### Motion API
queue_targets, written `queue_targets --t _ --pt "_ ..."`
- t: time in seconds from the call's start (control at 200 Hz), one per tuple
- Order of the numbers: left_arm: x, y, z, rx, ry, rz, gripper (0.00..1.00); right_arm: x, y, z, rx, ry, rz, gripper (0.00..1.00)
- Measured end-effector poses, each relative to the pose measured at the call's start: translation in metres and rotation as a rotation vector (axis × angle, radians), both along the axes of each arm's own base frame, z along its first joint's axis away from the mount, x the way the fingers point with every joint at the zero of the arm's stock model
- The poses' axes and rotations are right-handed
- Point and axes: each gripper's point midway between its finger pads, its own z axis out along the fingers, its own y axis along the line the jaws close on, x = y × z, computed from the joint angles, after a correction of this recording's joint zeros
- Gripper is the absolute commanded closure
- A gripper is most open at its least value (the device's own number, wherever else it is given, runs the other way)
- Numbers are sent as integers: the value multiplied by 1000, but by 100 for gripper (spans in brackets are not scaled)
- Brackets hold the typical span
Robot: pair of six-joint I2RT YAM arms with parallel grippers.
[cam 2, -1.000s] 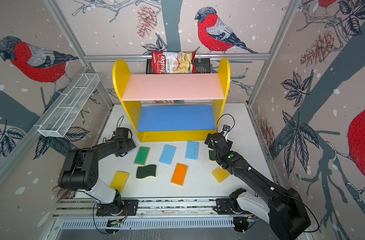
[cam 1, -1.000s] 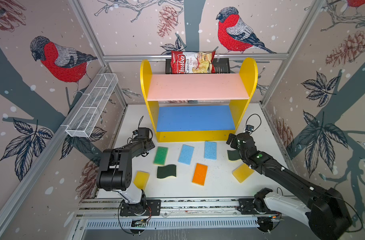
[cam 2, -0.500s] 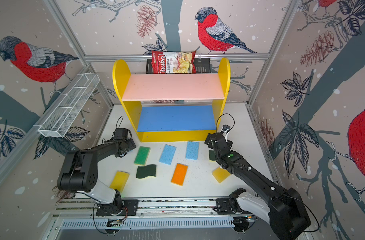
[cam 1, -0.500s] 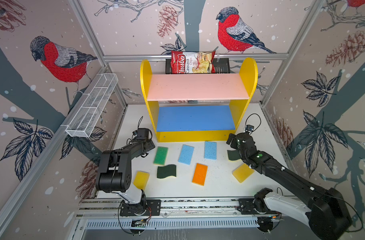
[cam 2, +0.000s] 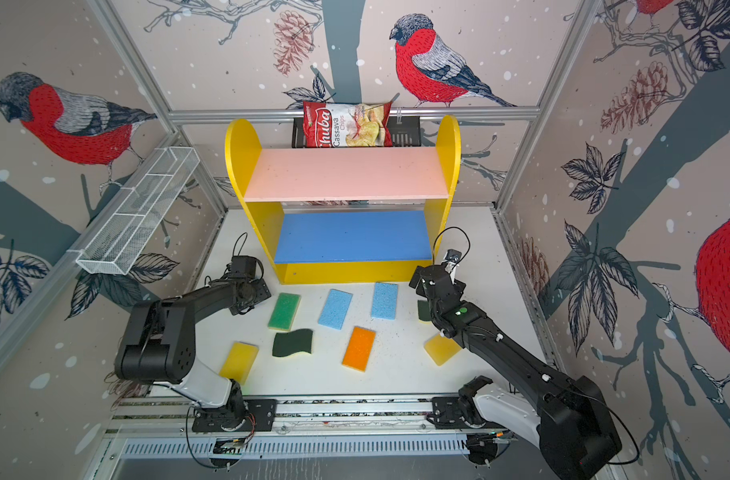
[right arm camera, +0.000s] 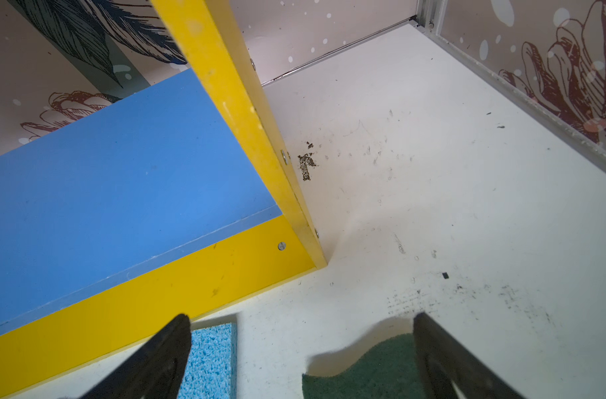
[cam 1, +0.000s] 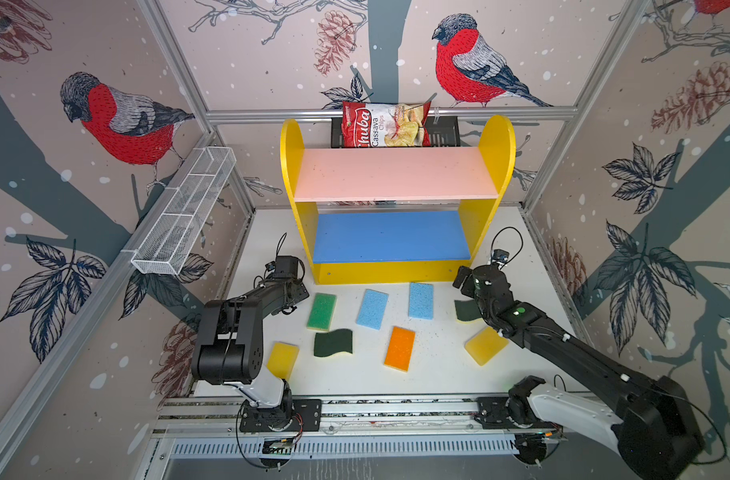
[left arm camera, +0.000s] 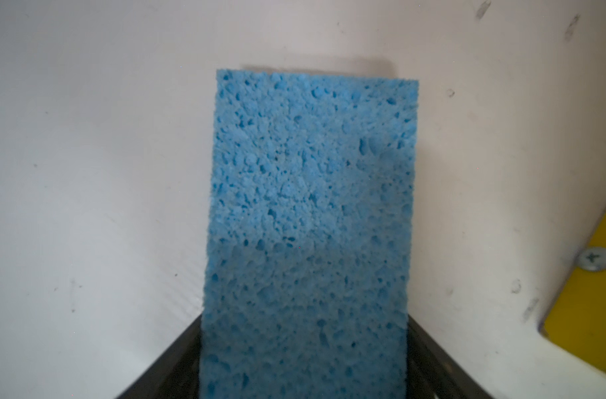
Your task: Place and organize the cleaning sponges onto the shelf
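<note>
I am centring the left gripper point(left arm camera: 304, 321) astride the blue sponge point(left arm camera: 312, 190), cannot tell if clamped; right gripper point(right arm camera: 302, 316) is hanging open.

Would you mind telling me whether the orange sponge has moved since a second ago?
No. The orange sponge lies where it was, same gap from the shelf's yellow base.

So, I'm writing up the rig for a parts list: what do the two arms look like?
The left arm and right arm are black with boxy links, white base segments, and tapered black jaws. A thin black cable loops over each wrist. The right one carries a small green light. Both sit on a silver rail.
</note>
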Motion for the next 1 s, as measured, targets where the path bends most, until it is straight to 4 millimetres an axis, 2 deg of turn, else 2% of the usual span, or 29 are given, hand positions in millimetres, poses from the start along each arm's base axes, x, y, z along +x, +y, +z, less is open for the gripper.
queue_targets --t 0.34,0.5,0.685,0.82,1.001 --pt "-3 2 0 15 -22 5 33 -2 -3 1 -7 3 -6 1" --pt "0 1 6 11 -42 -6 35 -4 -6 4 -8 -7 -14 1" --pt "-19 -13 12 -64 13 -35 36 -5 -6 6 -4 -14 -14 1" --pt "-25 -17 28 -84 8 -39 35 -6 -7 7 -2 -17 -14 1" --pt "-24 -17 60 -86 -42 -42 35 -7 -7 11 5 -28 -14 0"
